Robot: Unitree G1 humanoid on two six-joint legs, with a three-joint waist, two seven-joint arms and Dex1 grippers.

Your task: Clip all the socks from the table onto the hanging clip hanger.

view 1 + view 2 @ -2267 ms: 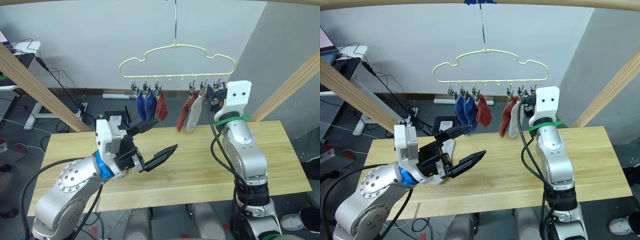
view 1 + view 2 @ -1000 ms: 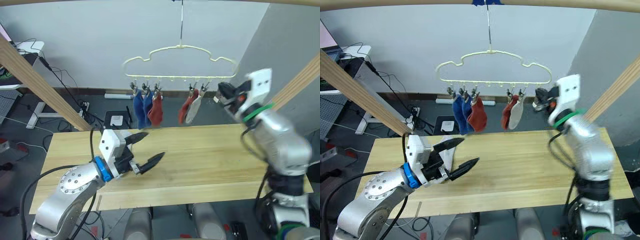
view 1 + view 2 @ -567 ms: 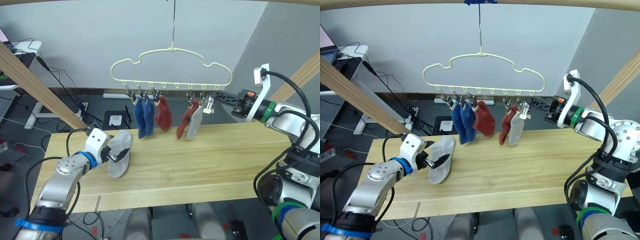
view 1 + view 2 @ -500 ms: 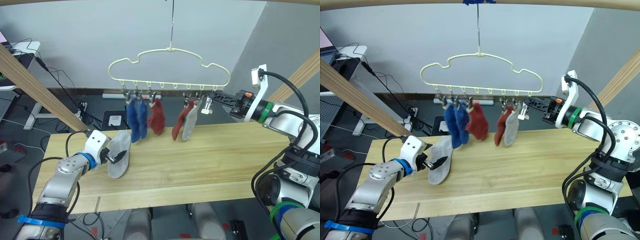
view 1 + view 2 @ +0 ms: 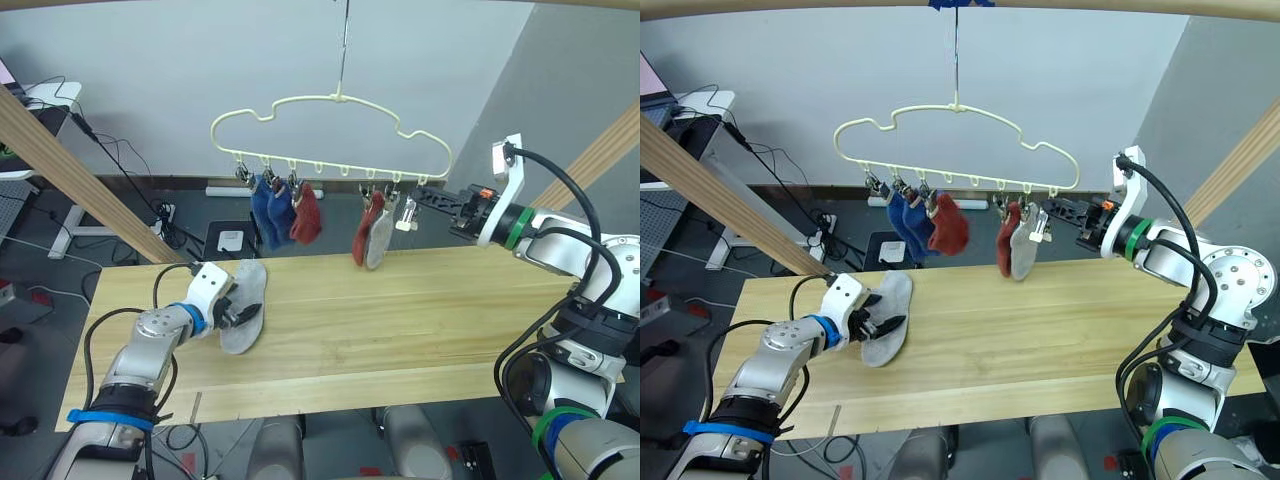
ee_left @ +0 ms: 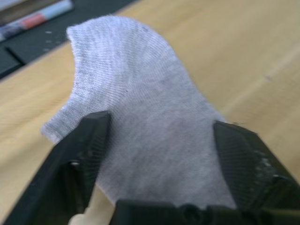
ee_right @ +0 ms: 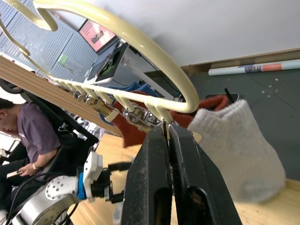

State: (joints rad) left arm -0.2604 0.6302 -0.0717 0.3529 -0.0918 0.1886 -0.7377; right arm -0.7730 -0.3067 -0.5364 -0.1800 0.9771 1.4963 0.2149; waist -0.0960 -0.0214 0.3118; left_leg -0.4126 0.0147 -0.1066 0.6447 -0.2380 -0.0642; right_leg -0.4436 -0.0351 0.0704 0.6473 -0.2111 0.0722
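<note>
The pale yellow clip hanger [image 5: 340,98] hangs tilted above the table [image 5: 420,320]. Two blue socks [image 5: 265,208] and a rust red one [image 5: 305,215] are clipped at its left. Another red sock [image 5: 361,235] and a light grey one [image 5: 379,238] hang towards its right. My right gripper [image 5: 418,192] reaches in from the right, shut on a small clip at the hanger's right end [image 7: 165,129]. A second grey sock [image 5: 246,322] lies on the table's left part. My left gripper [image 5: 233,312] is open, its fingers [image 6: 84,150] standing either side of that sock [image 6: 140,112].
Slanted wooden poles run down at the left [image 5: 70,170] and the right [image 5: 600,160]. Cables and a desk [image 5: 45,100] stand behind the table at the left. A seated person [image 7: 21,136] shows in the right wrist view.
The hanger has swung a little to the left and its socks have swayed, with my right gripper following. The grey sock at my left gripper still lies flat on the table.
</note>
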